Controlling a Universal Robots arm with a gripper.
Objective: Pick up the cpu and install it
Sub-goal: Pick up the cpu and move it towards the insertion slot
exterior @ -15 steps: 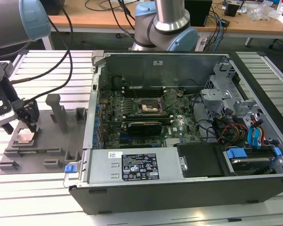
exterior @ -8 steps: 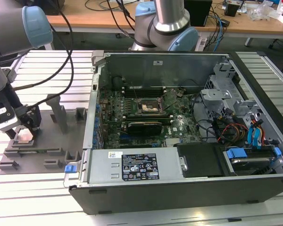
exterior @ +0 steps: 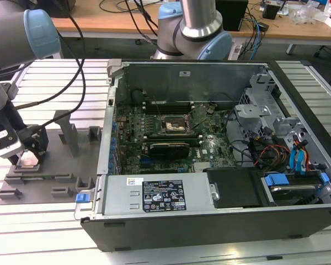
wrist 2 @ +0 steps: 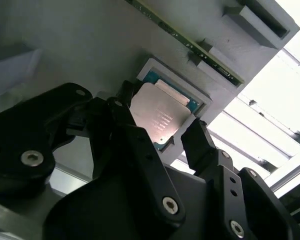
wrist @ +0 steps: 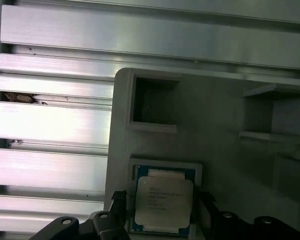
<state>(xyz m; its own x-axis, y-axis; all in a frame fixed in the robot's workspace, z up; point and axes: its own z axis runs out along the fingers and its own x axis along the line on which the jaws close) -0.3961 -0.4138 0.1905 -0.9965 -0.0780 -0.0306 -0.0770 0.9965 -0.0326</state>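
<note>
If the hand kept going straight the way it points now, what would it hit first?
Probably the cpu, which lies in a recess of the tray directly in front of the open hand. How far off it is remains unclear.

Cpu (wrist: 162, 200) shiny metal; tray (wrist: 215, 115) matt plastic.

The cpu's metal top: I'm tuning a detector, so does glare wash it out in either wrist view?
In the second wrist view the pale silver square cpu carries a pinkish sheen, not washed out, while the slatted metal table beyond it is blown white; in the first wrist view the cpu is evenly lit.
</note>
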